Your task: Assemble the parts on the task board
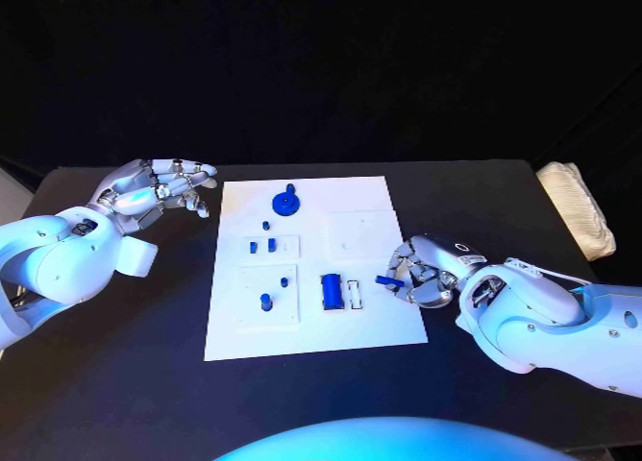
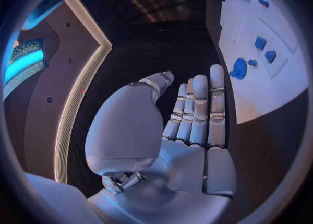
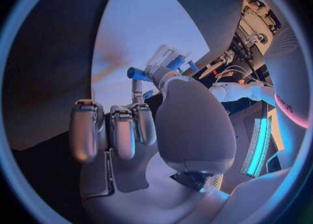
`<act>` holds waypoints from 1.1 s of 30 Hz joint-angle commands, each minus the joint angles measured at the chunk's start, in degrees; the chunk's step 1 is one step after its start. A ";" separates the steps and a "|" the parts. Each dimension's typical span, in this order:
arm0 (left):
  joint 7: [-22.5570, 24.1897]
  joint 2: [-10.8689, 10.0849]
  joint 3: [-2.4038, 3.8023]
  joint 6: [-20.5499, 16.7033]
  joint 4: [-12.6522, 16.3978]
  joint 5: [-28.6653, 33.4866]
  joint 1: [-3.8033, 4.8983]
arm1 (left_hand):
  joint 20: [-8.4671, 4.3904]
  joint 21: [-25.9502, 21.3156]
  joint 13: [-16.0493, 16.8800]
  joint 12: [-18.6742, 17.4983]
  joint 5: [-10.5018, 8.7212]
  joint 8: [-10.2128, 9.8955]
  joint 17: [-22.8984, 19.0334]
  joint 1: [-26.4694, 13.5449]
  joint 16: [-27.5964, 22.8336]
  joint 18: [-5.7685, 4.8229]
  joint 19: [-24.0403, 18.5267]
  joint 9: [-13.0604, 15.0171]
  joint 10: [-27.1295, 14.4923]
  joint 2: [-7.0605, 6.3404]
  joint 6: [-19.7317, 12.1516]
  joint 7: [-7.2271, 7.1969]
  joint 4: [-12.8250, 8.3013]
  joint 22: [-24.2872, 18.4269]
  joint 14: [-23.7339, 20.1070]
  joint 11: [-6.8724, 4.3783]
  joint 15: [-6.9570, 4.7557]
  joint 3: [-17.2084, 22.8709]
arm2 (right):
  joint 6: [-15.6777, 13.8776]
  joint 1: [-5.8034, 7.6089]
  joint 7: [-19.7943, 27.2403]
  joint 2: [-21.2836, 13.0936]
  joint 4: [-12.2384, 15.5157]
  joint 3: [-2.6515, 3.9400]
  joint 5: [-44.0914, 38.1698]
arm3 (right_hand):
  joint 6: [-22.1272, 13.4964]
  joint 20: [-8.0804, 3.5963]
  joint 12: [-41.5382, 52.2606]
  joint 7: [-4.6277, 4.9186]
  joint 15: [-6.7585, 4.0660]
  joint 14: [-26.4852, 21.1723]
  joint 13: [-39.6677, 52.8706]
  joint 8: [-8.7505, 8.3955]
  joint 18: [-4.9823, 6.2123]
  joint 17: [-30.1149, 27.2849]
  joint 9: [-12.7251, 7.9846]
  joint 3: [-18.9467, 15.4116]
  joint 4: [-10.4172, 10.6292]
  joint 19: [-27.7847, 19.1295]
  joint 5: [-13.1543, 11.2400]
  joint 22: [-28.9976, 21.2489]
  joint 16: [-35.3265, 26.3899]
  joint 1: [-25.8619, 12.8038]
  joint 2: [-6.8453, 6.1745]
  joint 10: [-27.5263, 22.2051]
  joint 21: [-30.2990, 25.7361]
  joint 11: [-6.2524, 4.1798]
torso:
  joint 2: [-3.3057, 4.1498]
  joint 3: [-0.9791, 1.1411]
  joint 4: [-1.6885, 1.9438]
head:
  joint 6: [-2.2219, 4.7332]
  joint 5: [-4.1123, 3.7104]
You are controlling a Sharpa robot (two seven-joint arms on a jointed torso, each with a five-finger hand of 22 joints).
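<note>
matt white task board [image 1: 362, 322], matt black table [image 1: 113, 384]

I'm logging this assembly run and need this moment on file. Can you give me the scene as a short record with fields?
surface: black table
task board: white plate in the middle of the table
parts on board: round blue part at the far end; blue block near the right hand; several small blue pieces between them
left hand: beside the board's far left corner, fingers apart, holding nothing
right hand: at the board's right edge, pinching a small blue part
off to the side: pale folded cloth at the table's right edge
</note>
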 commanded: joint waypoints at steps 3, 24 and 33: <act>0.34 0.13 0.02 1.08 0.13 0.23 0.01 | 0.25 -0.40 -0.08 0.28 0.19 0.38 0.09 0.34 0.35 0.81 0.02 -0.08 -0.32 0.43 -0.38 0.12 0.24 -0.09 -0.44 0.07 -0.02 -0.02 | -2.97 0.32 0.05 0.97 0.83 0.02 2.69 | 0.54 -0.38 0.45 -0.73 -0.45 5.97 11.67 0.46 -0.92 15.09 0.00 0.10 0.53 4.38 -0.71 12.16 0.20 -1.77 -0.20 3.17 0.59 -0.45 | 0.07 -0.03 0.03 | -0.10 0.12; -0.42 0.05 0.02 1.60 0.38 0.23 0.02 | 0.27 -0.45 -0.10 0.32 0.28 0.53 0.11 0.24 0.37 0.80 0.03 -0.06 -0.33 0.77 -0.23 0.10 0.56 -0.11 -0.46 0.08 -0.01 0.06 | -0.76 -1.03 -1.53 7.50 -3.03 0.00 9.49 | 1.53 -0.45 0.93 -1.15 -0.62 5.97 11.95 1.92 -0.97 15.09 0.97 -1.93 3.66 4.48 -0.05 12.42 0.20 -10.00 1.51 3.56 0.82 -0.73 | 0.10 0.02 -0.01 | -0.45 0.35; -0.55 0.05 0.02 1.71 0.35 0.23 0.02 | 0.27 -0.46 -0.11 0.33 0.30 0.54 0.11 0.26 0.37 0.80 0.03 -0.06 -0.33 0.83 -0.22 0.09 0.58 -0.12 -0.47 0.07 -0.01 0.09 | -0.72 -1.17 -1.71 8.11 -4.00 0.00 9.01 | 1.77 -0.49 1.36 -1.37 -0.71 5.97 12.16 2.16 -0.98 15.09 1.10 -1.73 3.44 4.51 0.07 12.46 0.20 -10.12 2.22 3.74 0.91 -0.90 | 0.11 0.06 0.00 | -0.58 0.39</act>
